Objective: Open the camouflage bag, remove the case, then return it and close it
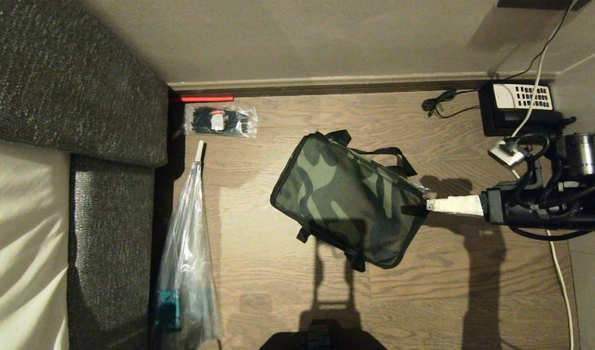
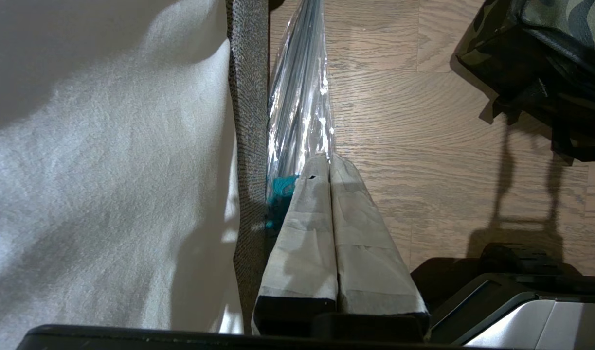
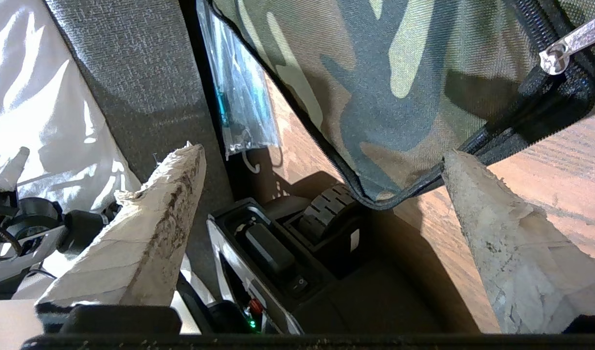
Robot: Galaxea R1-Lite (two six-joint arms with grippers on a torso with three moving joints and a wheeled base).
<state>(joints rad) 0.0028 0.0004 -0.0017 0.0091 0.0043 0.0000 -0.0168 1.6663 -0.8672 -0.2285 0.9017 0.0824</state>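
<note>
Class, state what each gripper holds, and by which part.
Nothing is held: the right gripper is open beside the camouflage bag; the left gripper is shut, empty.

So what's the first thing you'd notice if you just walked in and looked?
The camouflage bag lying zipped shut in the middle of the wooden floor. The right gripper reaches in from the right, its jaws wide apart at the bag's corner, near the zipper pull. On the left, a clear folded umbrella lies along the grey sofa, and the left gripper hangs shut above it.
</note>
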